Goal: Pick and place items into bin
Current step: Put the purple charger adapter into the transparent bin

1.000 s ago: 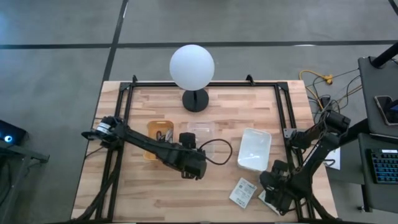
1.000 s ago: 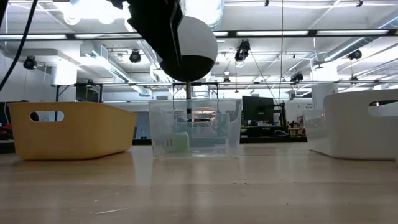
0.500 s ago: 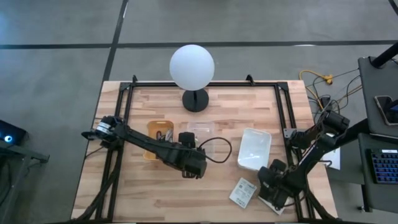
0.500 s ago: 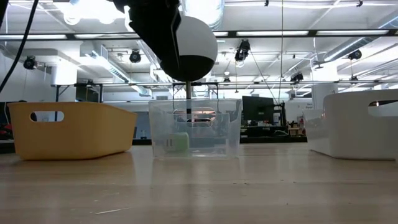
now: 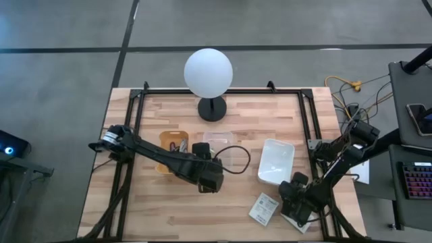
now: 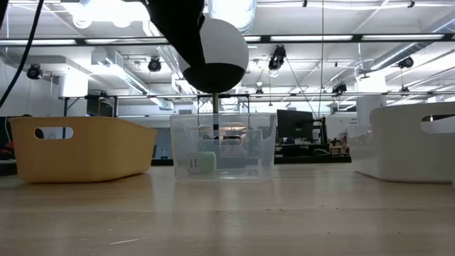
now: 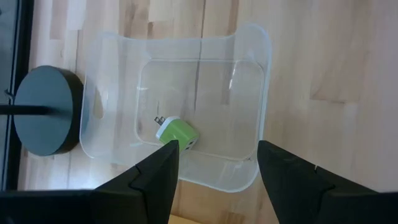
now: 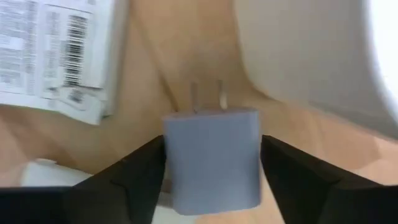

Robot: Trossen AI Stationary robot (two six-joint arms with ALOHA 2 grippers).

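Observation:
A grey cube (image 8: pixel 211 155) with two metal prongs sits between the fingers of my right gripper (image 8: pixel 211 163), which is near the table's near right corner (image 5: pixel 291 196), beside flat white printed packets (image 5: pixel 264 208) (image 8: pixel 56 50). My left gripper (image 7: pixel 217 149) is open and hovers over the clear bin (image 5: pixel 221 138) at mid-table. A green cube (image 7: pixel 176 134) (image 6: pixel 205 163) lies on that bin's floor. The yellow bin (image 5: pixel 164 160) holds coiled cables (image 5: pixel 177 145). No purple stick is in view. My right gripper pinches the grey cube by two opposite side faces (image 8: pixel 171 162), one finger on each. The prongs (image 8: pixel 205 93) point away from the wrist. The table shows blurred behind the cube; whether any part of it rests there cannot be told.
A white bin (image 5: pixel 275 162) (image 6: pixel 412 142) stands just to the far side of my right gripper. The white globe lamp (image 5: pixel 208 71) on its black base (image 7: pixel 43 111) stands beyond the clear bin (image 6: pixel 222 146). Black frame rails run along the table's left and right sides.
My right gripper, now closing on the grey cube, has shifted a little toward the table's left, closer to the white bin. My left gripper has stayed in place over the clear bin.

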